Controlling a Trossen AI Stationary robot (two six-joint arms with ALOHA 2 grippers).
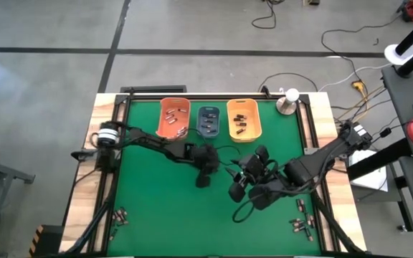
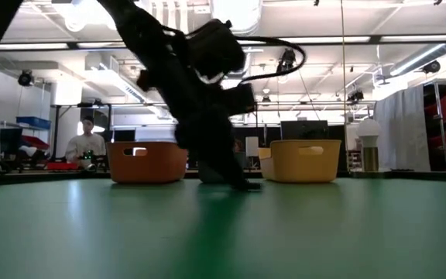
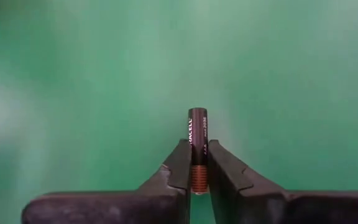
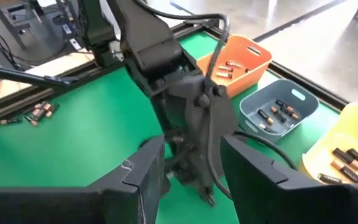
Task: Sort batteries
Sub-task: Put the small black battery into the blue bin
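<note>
Near desk edge: loose batteries L [image 1: 120,215] & R [image 1: 301,223], small piles, count unclear. Mid-desk [image 1: 156,215]: left gripper [image 3: 197,180] jaws clamped on 1 Duracell battery [image 3: 197,134]; right gripper [image 4: 191,171] jaws wide, empty. Far: 3 bins, orange [image 1: 173,117], blue-grey [image 1: 209,122], yellow [image 1: 244,119].

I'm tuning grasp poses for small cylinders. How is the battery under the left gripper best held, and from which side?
Across its round body, coming from above. The battery lies flat on the green mat, so only its long sides are open. The left gripper already pinches it near the coppery end; nearer the middle would probably tip less.
</note>
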